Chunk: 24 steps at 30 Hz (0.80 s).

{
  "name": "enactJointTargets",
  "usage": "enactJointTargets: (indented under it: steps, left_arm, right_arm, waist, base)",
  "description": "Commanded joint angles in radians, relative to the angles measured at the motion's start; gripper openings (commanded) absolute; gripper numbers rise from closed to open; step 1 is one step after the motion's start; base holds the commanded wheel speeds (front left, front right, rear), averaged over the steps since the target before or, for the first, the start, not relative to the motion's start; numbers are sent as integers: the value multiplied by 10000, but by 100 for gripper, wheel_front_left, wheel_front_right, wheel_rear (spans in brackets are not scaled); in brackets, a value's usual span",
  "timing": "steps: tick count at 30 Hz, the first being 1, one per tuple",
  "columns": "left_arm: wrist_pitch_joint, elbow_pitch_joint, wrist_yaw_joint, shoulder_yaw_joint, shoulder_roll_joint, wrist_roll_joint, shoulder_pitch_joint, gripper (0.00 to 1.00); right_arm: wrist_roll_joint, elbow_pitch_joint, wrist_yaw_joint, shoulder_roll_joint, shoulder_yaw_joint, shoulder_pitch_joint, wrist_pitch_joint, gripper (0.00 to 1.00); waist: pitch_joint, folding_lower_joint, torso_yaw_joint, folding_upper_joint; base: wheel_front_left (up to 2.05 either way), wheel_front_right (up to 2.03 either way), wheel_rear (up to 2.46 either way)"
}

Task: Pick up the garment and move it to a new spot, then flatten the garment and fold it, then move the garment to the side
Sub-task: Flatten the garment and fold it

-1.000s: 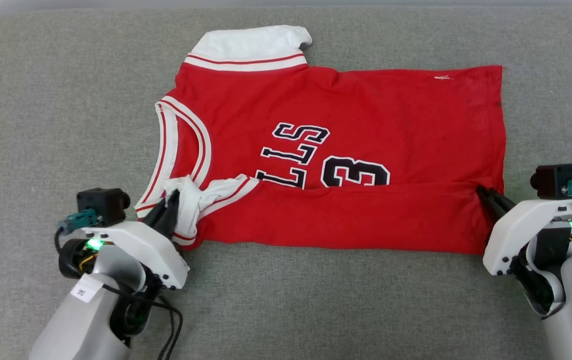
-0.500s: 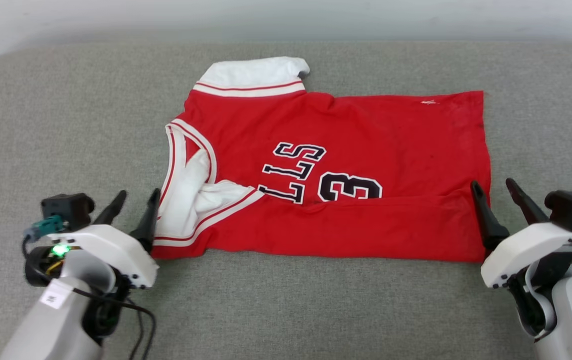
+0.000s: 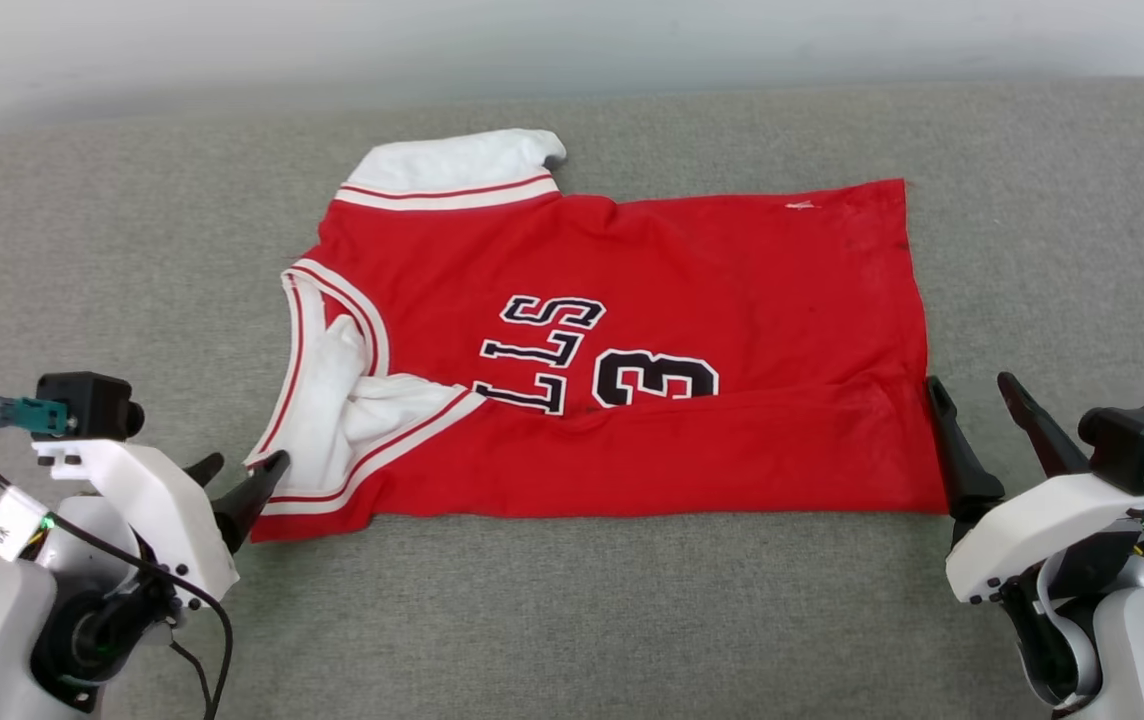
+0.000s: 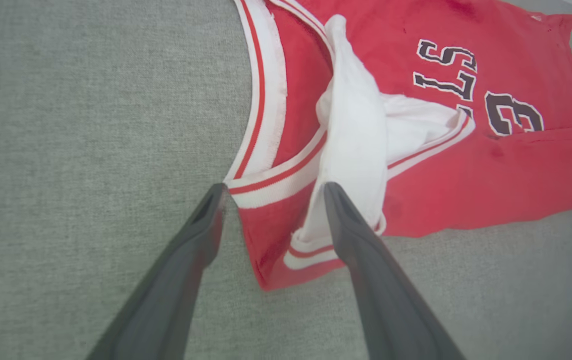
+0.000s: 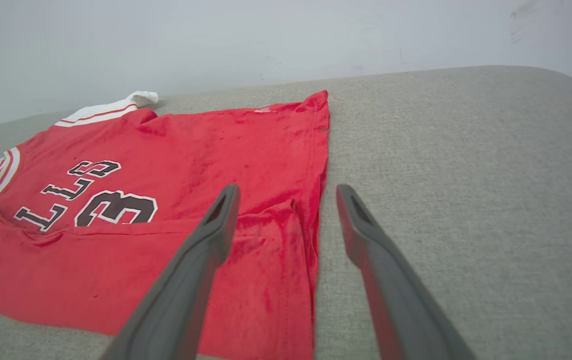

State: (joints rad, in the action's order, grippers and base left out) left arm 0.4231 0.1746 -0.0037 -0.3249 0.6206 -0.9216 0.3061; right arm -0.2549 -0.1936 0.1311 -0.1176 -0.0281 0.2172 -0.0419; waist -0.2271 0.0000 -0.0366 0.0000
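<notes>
The garment (image 3: 692,280), a red jersey with white trim, lies flat on the grey surface with its collar to the left and its hem to the right. Its near long edge is folded up over the lower part of the lettering. One white sleeve (image 3: 452,160) sticks out at the far side, the other (image 3: 337,400) lies bunched by the collar. My left gripper (image 3: 244,465) is open at the near left corner, its fingers straddling the collar trim (image 4: 266,175). My right gripper (image 3: 970,385) is open at the near right corner, astride the hem (image 5: 316,210). Neither holds any cloth.
The grey fabric surface (image 3: 572,620) stretches wide on all sides of the jersey, with rounded far corners. A pale wall (image 3: 572,40) stands behind its far edge.
Both grippers have opened and let go of the garment's folded near edge, then drawn back a little. The near sleeve has dropped onto the collar. The head camera has shifted.
</notes>
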Motion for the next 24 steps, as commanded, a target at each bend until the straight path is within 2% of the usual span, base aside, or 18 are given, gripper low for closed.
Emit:
enactJointTargets:
  steps: [1,6,12,13,14,16,18,24]
  left_arm:
    - [175,-147,70,34,35,-165,-127,100]
    - [1018,-535,377,125,213,-686,-311,100]
    - [1681,46,646,-70,73,-981,-373,100]
    - [1827,217,693,-141,6,-1059,-419,95]
    - [1975,350,704,-234,-61,-1100,-461,46]
    - [2152,472,625,-413,-254,-1222,-497,0]
    - [2266,452,531,-553,-426,-1321,-509,0]
    - [1728,30,393,-365,-235,-1001,-169,0]
  right_arm:
    - [29,92,-6,89,-10,-75,-33,100]
    - [-19,327,-6,248,-5,-6,-106,100]
    - [-153,368,-6,367,15,182,-162,100]
    - [-176,347,-7,367,7,210,-183,100]
    - [-212,318,-7,375,-2,236,-192,100]
    - [-245,281,-6,355,-52,272,-287,100]
    - [-318,228,-6,300,-104,280,-436,100]
    - [-720,93,-6,-51,-247,386,-1519,100]
  waist:
    - [-138,0,-111,0]
    - [-599,0,-337,0]
    - [-1070,0,-543,0]
    - [-1115,0,-565,0]
    - [-1146,0,-582,0]
    - [-1190,0,-602,0]
    - [-1205,0,-583,0]
    - [-1005,0,-423,0]
  base:
    - [0,0,0]
    - [0,0,0]
    - [0,0,0]
    - [0,0,0]
    - [0,0,0]
    - [0,0,0]
    - [0,0,0]
    - [0,0,0]
